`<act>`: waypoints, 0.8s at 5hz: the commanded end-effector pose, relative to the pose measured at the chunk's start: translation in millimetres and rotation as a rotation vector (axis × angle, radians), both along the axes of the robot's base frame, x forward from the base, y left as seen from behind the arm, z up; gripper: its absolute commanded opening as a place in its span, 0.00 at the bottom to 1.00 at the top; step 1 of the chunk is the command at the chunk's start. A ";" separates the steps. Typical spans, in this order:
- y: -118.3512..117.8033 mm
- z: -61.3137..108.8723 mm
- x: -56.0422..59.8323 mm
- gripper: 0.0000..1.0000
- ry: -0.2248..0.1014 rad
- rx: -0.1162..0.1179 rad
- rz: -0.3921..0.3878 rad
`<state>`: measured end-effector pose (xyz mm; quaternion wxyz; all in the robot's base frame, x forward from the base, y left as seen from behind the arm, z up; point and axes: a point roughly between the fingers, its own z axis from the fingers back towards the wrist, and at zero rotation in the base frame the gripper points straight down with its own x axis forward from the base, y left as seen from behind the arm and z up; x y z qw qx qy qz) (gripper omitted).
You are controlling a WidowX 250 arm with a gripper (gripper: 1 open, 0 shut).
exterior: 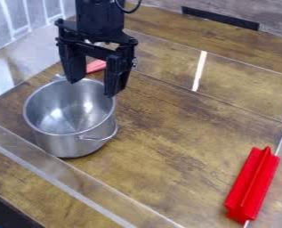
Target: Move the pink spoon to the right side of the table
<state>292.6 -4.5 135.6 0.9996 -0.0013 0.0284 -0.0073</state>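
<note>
My black gripper (93, 82) hangs at the upper left of the table (179, 125), just behind the rim of a steel pot (69, 118). Its two fingers stand wide apart, so it is open. A short piece of the pink spoon (95, 64) shows between the fingers, low near the tabletop; the rest of it is hidden by the gripper. I cannot tell whether a finger touches it.
A long bright red ridged bar (253, 183) lies near the right front corner. Clear acrylic strips (200, 71) stand on the tabletop and run along its edges. Dark wood planks stretch between the pot and the red bar.
</note>
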 end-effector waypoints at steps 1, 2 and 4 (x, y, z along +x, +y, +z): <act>0.3 -13.3 14.5 1.00 -0.008 -0.001 0.043; 7.5 -25.8 38.3 1.00 -0.047 -0.001 0.088; 28.5 -26.9 58.2 1.00 -0.114 -0.008 0.137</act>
